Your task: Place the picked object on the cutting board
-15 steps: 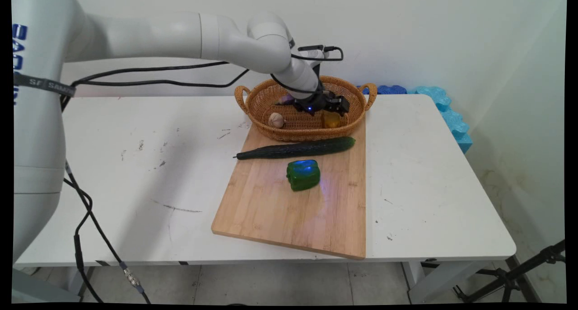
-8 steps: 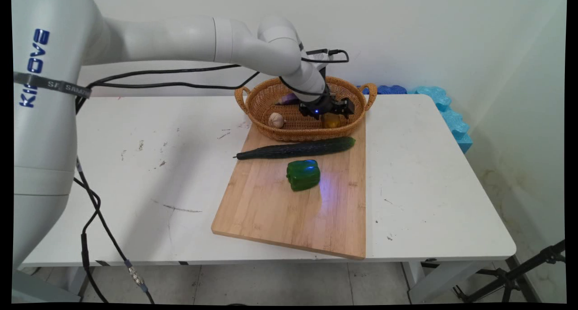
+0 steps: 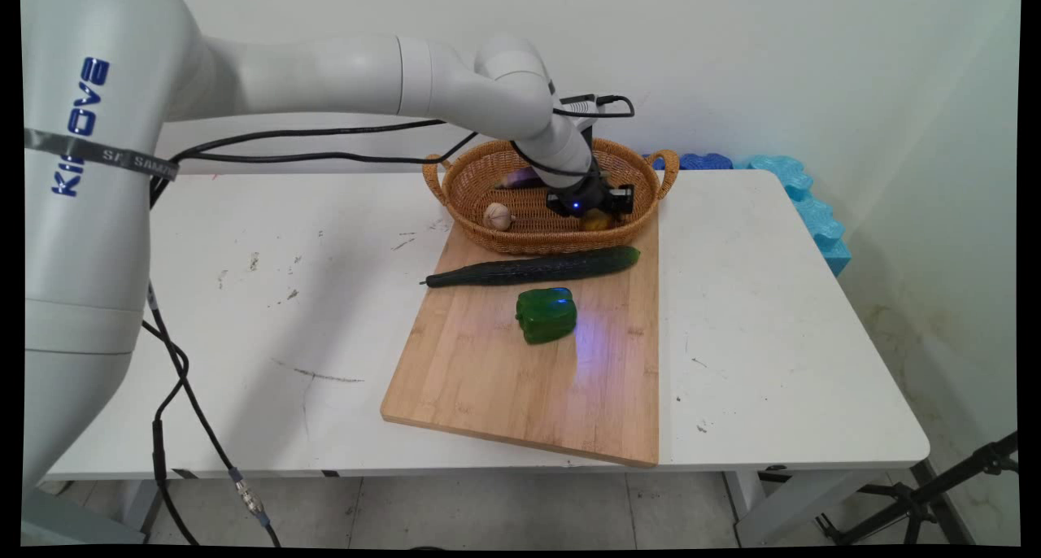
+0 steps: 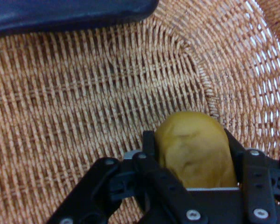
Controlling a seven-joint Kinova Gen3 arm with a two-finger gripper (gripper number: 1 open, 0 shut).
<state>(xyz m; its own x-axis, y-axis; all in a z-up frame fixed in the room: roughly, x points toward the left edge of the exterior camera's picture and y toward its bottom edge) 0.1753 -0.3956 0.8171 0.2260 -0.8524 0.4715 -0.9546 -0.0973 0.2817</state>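
My black gripper [image 3: 596, 215] is down inside the wicker basket [image 3: 455, 180], at its right end. In the hand view the gripper [image 4: 189, 140] has a yellow-brown potato [image 4: 193, 149] between its fingers, which press against both of its sides. The potato [image 3: 596, 222] rests on the basket's woven floor [image 4: 84, 116] and shows only as a sliver under the hand in the main view. A garlic bulb [image 3: 498, 215] lies at the basket's left end, and a dark purple eggplant [image 3: 514, 180] lies behind it; the eggplant [image 4: 60, 14] crosses the hand view's top.
A wooden cutting board [image 3: 504, 379] lies in front of the basket, its far edge tucked under it. On the board are a long cucumber [image 3: 533, 268] and a green bell pepper [image 3: 546, 315]. Blue foam pieces [image 3: 805, 200] sit past the table's far right corner.
The gripper has come down and a little right into the basket, onto the potato, and its fingers have drawn in around it. Nothing else has moved.
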